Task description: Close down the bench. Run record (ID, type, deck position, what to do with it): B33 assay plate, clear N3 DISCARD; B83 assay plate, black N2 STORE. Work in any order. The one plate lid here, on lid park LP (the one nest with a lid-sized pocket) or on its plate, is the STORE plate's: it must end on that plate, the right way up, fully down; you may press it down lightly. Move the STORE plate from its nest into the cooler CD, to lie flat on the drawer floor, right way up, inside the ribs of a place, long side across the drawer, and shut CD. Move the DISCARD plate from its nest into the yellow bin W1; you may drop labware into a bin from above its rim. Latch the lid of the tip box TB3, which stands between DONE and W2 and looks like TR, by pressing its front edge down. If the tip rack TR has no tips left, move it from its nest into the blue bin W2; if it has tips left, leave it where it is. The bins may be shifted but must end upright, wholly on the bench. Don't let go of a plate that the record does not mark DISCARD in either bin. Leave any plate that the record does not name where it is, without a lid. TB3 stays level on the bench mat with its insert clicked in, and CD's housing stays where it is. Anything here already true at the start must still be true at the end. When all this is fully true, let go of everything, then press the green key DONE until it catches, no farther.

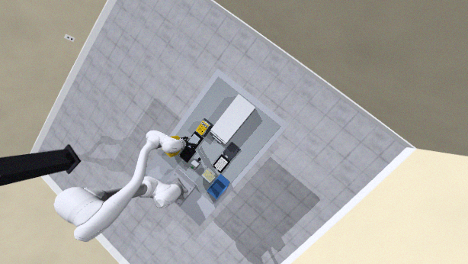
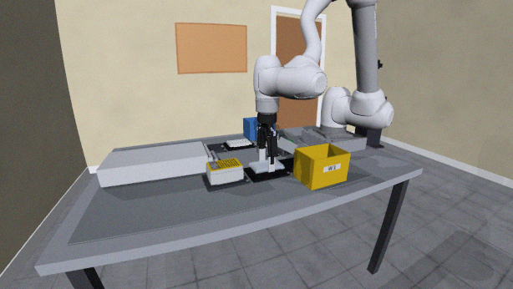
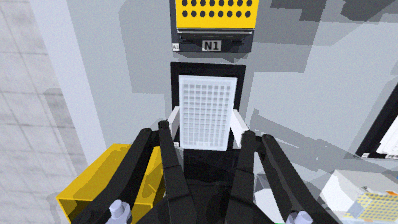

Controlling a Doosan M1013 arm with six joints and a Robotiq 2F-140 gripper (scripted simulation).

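We see a grey bench (image 2: 175, 217) on dark legs, with a long grey-white housing (image 2: 150, 164) lying flat along its far left side; no lettering readable on it.

Next down in size, the white arm (image 2: 292, 81) reaches from its base at the far right of the bench, elbow folded, wrist pointing straight down over the middle of the deck.

Yellow bin (image 2: 322, 164) stands upright near the front edge, just right of the gripper; its white tag reads "W1". In the wrist view the same bin shows at lower left, beside the fingers. A blue bin (image 2: 251, 127) sits behind the arm's wrist; no writing legible on it.

A box with a yellow perforated top (image 2: 225, 170) sits left of the gripper; in the wrist view the nest label below it reads "N1" (image 3: 211, 45).

Gripper (image 3: 206, 135) hangs vertical, partly closed, fingers clamped on the two long sides of the clear assay plate (image 3: 207, 111). White pads (image 3: 238, 128) touch the plate's edges. The plate lies level, over the black nest (image 3: 207, 70) next to N1; we cannot tell whether it rests in the nest or is lifted just off it. The well grid is visible; no ID readable.

A second plate (image 1: 221, 163) sits in its own nest, well apart from the gripper.
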